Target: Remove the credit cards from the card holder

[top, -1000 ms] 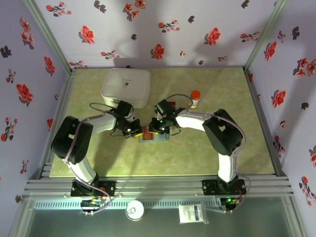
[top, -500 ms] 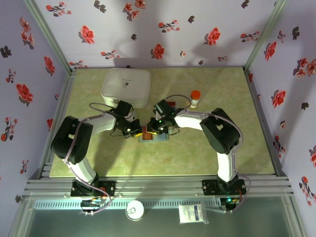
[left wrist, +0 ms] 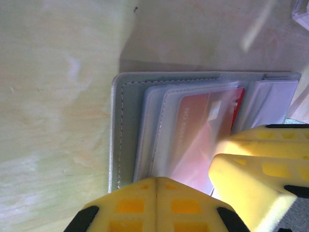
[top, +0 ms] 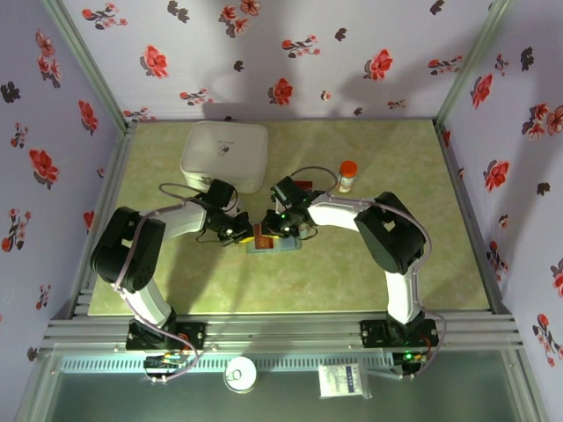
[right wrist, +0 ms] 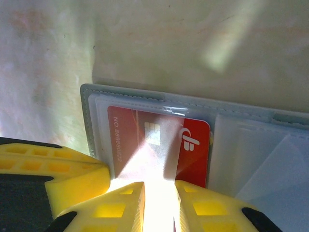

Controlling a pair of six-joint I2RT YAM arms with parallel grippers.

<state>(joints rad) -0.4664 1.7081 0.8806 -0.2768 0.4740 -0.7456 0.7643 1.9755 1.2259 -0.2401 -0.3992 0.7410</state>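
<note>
The grey-blue card holder [top: 283, 245] lies open on the table between both grippers. A red-orange credit card [right wrist: 140, 137] sits inside a clear sleeve of its left panel, also visible as the red card [left wrist: 203, 125]. My left gripper [left wrist: 155, 181] is shut, its tips resting at the edge of the holder's [left wrist: 118, 135] sleeves with nothing between them. My right gripper [right wrist: 159, 195] has its jaws a narrow gap apart, tips down over the card's near edge; bright glare fills the gap and hides that edge. The right fingers [left wrist: 260, 169] stand beside the left ones.
A large white box [top: 224, 156] stands at the back left of the green mat. An orange-capped bottle [top: 348, 175] is at the back right of the arms. Floral walls close in three sides.
The right arm's elbow has drifted slightly left while its gripper stays over the holder. The left arm and the holder have not moved.
</note>
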